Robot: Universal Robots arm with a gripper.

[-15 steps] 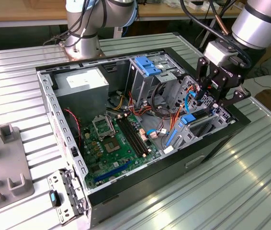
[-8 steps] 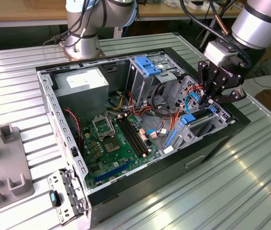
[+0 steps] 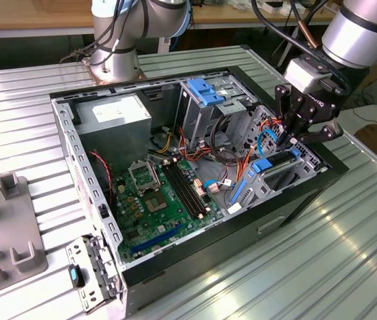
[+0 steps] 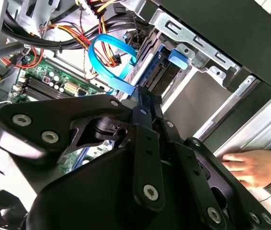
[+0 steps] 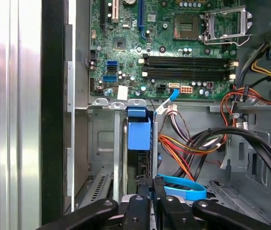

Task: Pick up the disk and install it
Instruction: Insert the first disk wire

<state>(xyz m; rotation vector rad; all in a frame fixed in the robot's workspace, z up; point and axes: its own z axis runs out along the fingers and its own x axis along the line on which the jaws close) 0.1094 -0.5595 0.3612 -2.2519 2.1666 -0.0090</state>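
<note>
The disk (image 3: 275, 167) stands on edge in the drive bay at the open computer case's corner, on the exterior view's right. Its dark body sits between bright blue rails, with a blue tab (image 5: 139, 134) at its far end. In the second wrist view the disk (image 4: 166, 74) lies just past my fingertips. My gripper (image 3: 290, 140) hangs over the bay. Its fingers are shut together (image 5: 150, 181) at the disk's near end, and I cannot tell whether they touch it. Both jaws lie side by side, not around the disk.
A looped blue data cable (image 5: 183, 188) lies beside the bay, close to my gripper. The motherboard (image 3: 155, 200) covers part of the case floor, with a light-blue latch plate on a grey cage (image 3: 205, 93) behind it. A person's hand (image 4: 250, 165) rests on the table outside the case wall.
</note>
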